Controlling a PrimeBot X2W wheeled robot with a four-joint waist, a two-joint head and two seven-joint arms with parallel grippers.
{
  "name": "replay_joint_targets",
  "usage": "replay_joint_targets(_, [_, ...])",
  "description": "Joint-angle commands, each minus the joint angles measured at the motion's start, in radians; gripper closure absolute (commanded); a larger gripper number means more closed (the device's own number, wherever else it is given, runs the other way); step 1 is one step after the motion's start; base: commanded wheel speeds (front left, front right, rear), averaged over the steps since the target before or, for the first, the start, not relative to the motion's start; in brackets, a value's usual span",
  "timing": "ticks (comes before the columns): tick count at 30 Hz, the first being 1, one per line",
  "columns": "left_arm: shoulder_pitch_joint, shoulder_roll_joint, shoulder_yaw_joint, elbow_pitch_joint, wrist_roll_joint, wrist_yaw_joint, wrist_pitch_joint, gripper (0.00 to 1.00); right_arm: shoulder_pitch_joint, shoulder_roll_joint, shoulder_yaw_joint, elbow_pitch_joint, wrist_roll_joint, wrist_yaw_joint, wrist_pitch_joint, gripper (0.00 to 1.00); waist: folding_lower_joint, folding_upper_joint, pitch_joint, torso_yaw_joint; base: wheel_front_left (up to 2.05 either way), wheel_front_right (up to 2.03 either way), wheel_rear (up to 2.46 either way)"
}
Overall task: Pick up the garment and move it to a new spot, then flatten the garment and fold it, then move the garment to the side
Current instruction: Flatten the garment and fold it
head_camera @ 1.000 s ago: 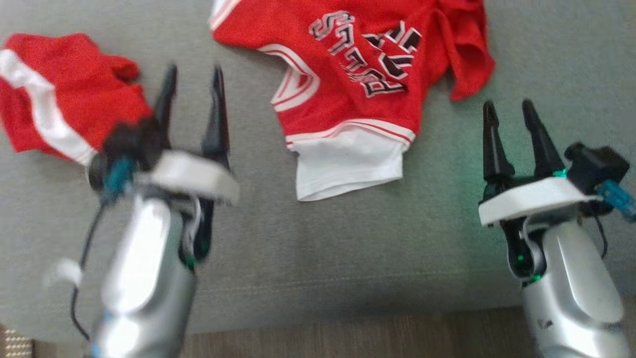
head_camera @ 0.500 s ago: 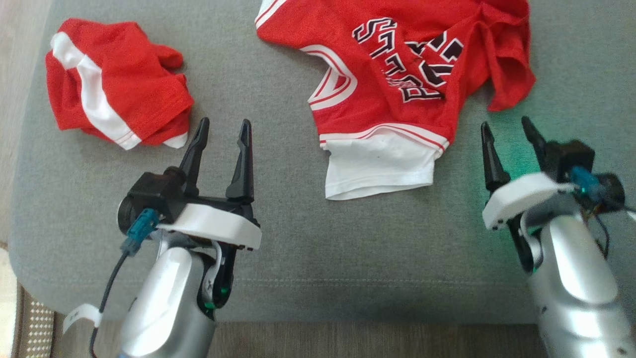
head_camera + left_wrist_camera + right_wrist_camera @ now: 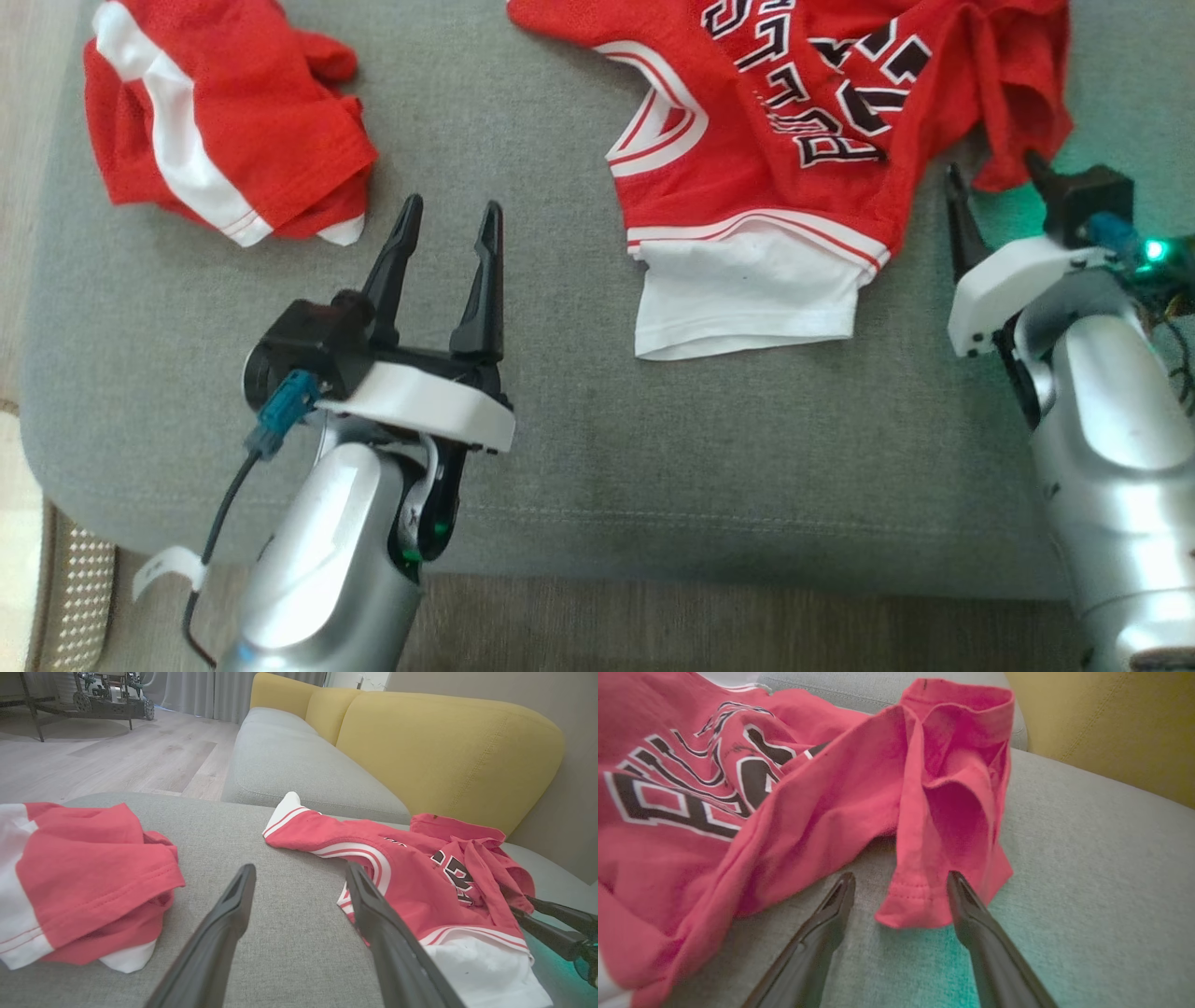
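Note:
The garment (image 3: 794,121), a red jersey with black-and-white lettering and a white hem, lies crumpled on the grey cushion (image 3: 653,448), at the top right of the head view. My right gripper (image 3: 991,166) is open at the garment's right edge. In the right wrist view its fingertips (image 3: 901,876) straddle the hem of a hanging red flap (image 3: 920,900), apart from the cloth. My left gripper (image 3: 451,205) stands open over bare cushion, left of the garment (image 3: 411,858), with nothing between its fingers (image 3: 300,868).
A second red garment with a white stripe (image 3: 215,140) lies bunched at the cushion's far left. Yellow back cushions (image 3: 444,751) rise behind the seat. The cushion's front edge drops to wooden floor (image 3: 653,625). A wheeled machine (image 3: 112,690) stands far across the room.
The head camera has shifted, so the whole picture moved. My right gripper has advanced to the garment's right flap. The left gripper has stayed beside the striped garment, still open.

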Motion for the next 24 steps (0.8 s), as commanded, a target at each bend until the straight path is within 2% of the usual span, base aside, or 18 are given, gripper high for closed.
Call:
replay_joint_targets(1, [-0.037,0.008,0.02,-0.035,-0.007,0.003,-0.005,0.0,-0.039,-0.008,0.016,-0.007,-0.012,0.0,-0.013,0.0,0.0,-0.0001,0.011,0.009,0.0,0.0,0.0])
replay_joint_targets(4, [-0.045,0.008,0.014,-0.031,-0.012,0.003,-0.005,0.0,-0.061,-0.013,0.018,0.025,-0.016,0.0,-0.023,0.0,0.0,-0.0001,0.017,0.014,0.0,0.0,0.0])
replay_joint_targets(5, [-0.046,0.008,0.012,-0.029,-0.013,0.004,-0.005,0.0,-0.066,-0.014,0.02,0.035,-0.017,0.0,-0.026,0.13,0.0,-0.0001,0.018,0.015,0.0,0.0,0.0])
replay_joint_targets(6, [-0.047,0.008,0.011,-0.027,-0.013,0.004,-0.005,0.0,-0.07,-0.015,0.021,0.044,-0.018,0.0,-0.027,0.53,0.0,-0.0001,0.018,0.015,0.0,0.0,0.0])
replay_joint_targets(7, [-0.047,0.008,0.011,-0.027,-0.013,0.004,-0.005,0.0,-0.07,-0.015,0.021,0.044,-0.018,0.0,-0.027,0.53,0.0,-0.0001,0.018,0.015,0.0,0.0,0.0])
replay_joint_targets(8, [-0.047,0.008,0.011,-0.025,-0.014,0.005,-0.005,0.0,-0.073,-0.017,0.023,0.052,-0.022,0.0,-0.029,1.0,0.0,-0.0001,0.017,0.014,0.0,0.0,0.0])
replay_joint_targets(17, [-0.033,0.008,0.011,0.006,-0.014,-0.007,-0.005,0.0,-0.059,-0.047,0.052,0.069,-0.085,0.0,-0.032,1.0,0.0,-0.0001,-0.031,-0.043,0.0,0.0,0.0])
replay_joint_targets(24, [-0.021,0.008,-0.037,0.069,-0.032,-0.031,-0.005,0.0,-0.026,-0.14,0.135,0.032,-0.118,0.0,0.019,1.0,0.0,-0.0001,-0.073,-0.098,0.0,0.0,0.0])
